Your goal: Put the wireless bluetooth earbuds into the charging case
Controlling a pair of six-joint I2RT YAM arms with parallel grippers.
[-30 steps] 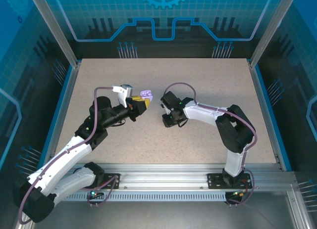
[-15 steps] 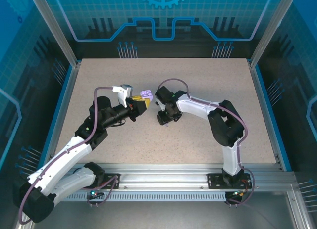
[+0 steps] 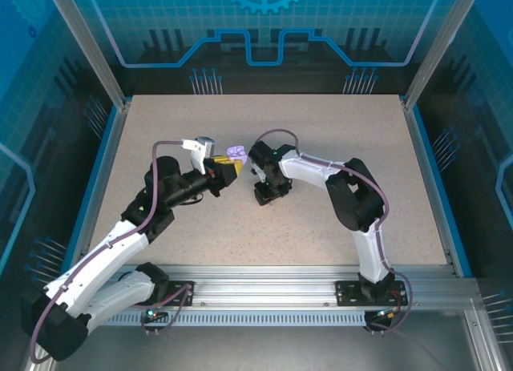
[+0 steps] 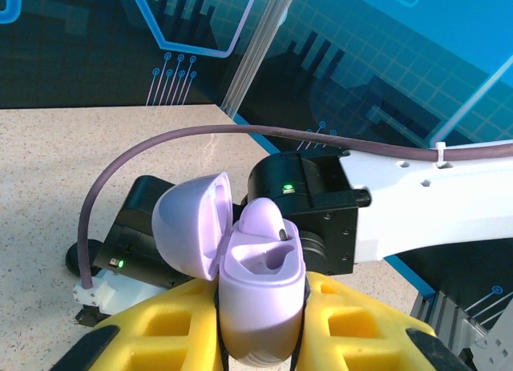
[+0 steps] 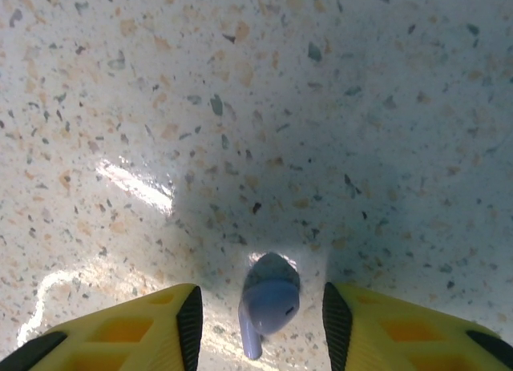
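Note:
My left gripper [image 3: 227, 169] [image 4: 260, 339] is shut on a lavender charging case [image 3: 237, 153] [image 4: 262, 295], held upright above the table with its lid swung open to the left. One lavender earbud [image 4: 264, 219] sits in the case's far slot, and the near slot is empty. My right gripper [image 3: 264, 196] [image 5: 258, 323] points down at the table just right of the case. It is open, and a second lavender earbud [image 5: 271, 295] lies on the tabletop between its yellow fingers [image 5: 190, 327]. There is a gap on each side of that earbud.
The speckled tabletop [image 3: 337, 227] is fenced by blue side rails and an aluminium frame. My right arm's wrist [image 4: 401, 203] stands close behind the held case, and a purple cable [image 4: 160, 143] arcs over it.
My right arm has swung left and folded in, bringing its gripper closer to the held case. The left arm and the case have not moved.

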